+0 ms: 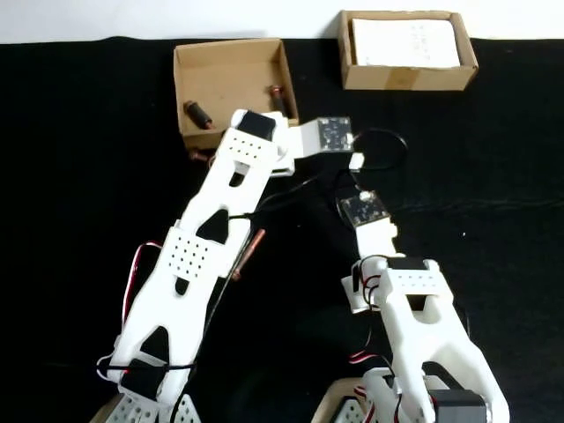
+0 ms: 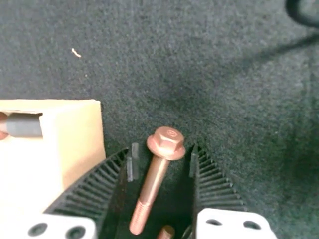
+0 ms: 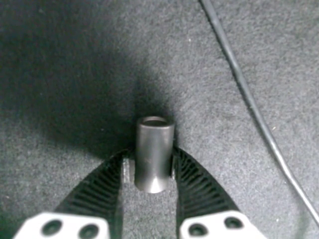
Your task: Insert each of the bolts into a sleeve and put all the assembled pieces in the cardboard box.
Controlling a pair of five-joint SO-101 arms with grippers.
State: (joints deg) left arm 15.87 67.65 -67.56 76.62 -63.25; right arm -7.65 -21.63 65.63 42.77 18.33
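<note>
A copper bolt (image 2: 158,174) lies tilted between the fingers of my left gripper (image 2: 162,152), which is open with a gap on each side of the shank. This is beside a corner of the cardboard box (image 2: 75,144). A second copper tip (image 2: 167,231) shows close to the gripper's base. My right gripper (image 3: 149,164) is shut on a dark grey sleeve (image 3: 154,149), whose hollow end shows its opening to the camera over the black cloth. In the high view the cardboard box (image 1: 201,139) holds two sleeved bolts (image 1: 197,114) (image 1: 277,95). Another loose bolt (image 1: 248,251) lies beside the left arm (image 1: 220,220).
A second cardboard box (image 1: 352,75) with white paper in it stands at the back right. A black cable (image 1: 388,145) loops on the cloth near both wrists and crosses the right wrist view (image 3: 249,99). Small dark pieces (image 1: 199,156) lie at the first box's front.
</note>
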